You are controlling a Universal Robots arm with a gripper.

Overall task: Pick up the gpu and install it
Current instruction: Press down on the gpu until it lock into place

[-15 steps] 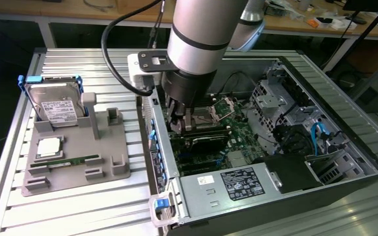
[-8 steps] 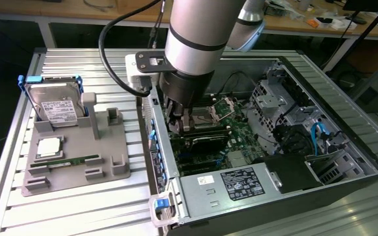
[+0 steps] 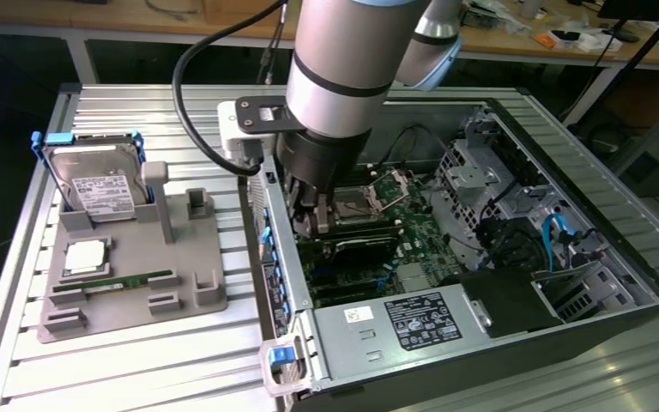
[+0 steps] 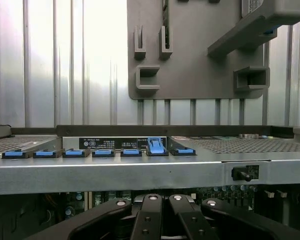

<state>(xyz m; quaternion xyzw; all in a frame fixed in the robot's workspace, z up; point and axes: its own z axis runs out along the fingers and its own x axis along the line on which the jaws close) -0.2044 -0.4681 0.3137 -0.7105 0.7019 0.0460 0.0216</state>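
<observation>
We see the gpu [image 3: 359, 246] as a thin dark card lying edge-on inside the open computer case [image 3: 604, 249], low over the green motherboard [image 3: 421, 232], just below the processor socket [image 3: 377, 196]. Its dark face shows a long narrow strip; we cannot make out its bracket end. The gripper [image 3: 320, 225] stands right above the card, and in the wrist view its black fingers [image 4: 152, 220] are drawn fully together; whether they pinch the card's edge we cannot tell. To the exterior view's left, on the slatted table [image 3: 147, 360], sits a grey fixture [image 3: 135, 257] holding a hard drive [image 3: 99, 187] and a green memory stick [image 3: 129, 281].
</observation>
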